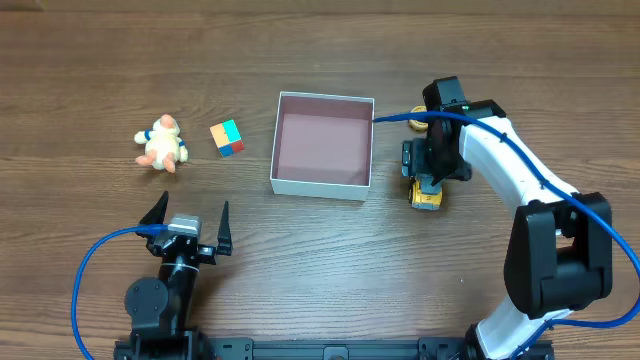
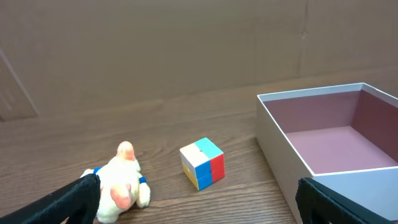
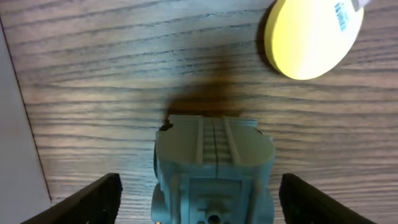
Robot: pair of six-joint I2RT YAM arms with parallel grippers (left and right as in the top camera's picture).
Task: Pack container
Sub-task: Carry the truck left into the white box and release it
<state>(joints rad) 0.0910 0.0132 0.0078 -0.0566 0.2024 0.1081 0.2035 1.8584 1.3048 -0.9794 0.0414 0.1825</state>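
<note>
The container is sitting just above the centre of the overhead frame, upright on the wooden table, its pink inside showing bare. In the left wrist view its white wall and pink floor are filling the right side of the frame.

The right gripper is standing at the right of the container, just beside its outer wall. Its jaws are standing open and are straddling a toy vehicle. In the right wrist view the fingers are showing at the lower left and lower right corners, each apart from the vehicle's sides, with no contact visible. The vehicle is resting on the table, and its yellow end is projecting below the gripper in the overhead frame. A yellow disc bearing a barcode label is lying at the upper right of the wrist frame, apart from the vehicle.

The left gripper is sitting at the lower left of the overhead frame, jaws spread wide and holding nothing. A plush toy is lying at the upper left, and a multicoloured cube is sitting between it and the container, touching neither.
</note>
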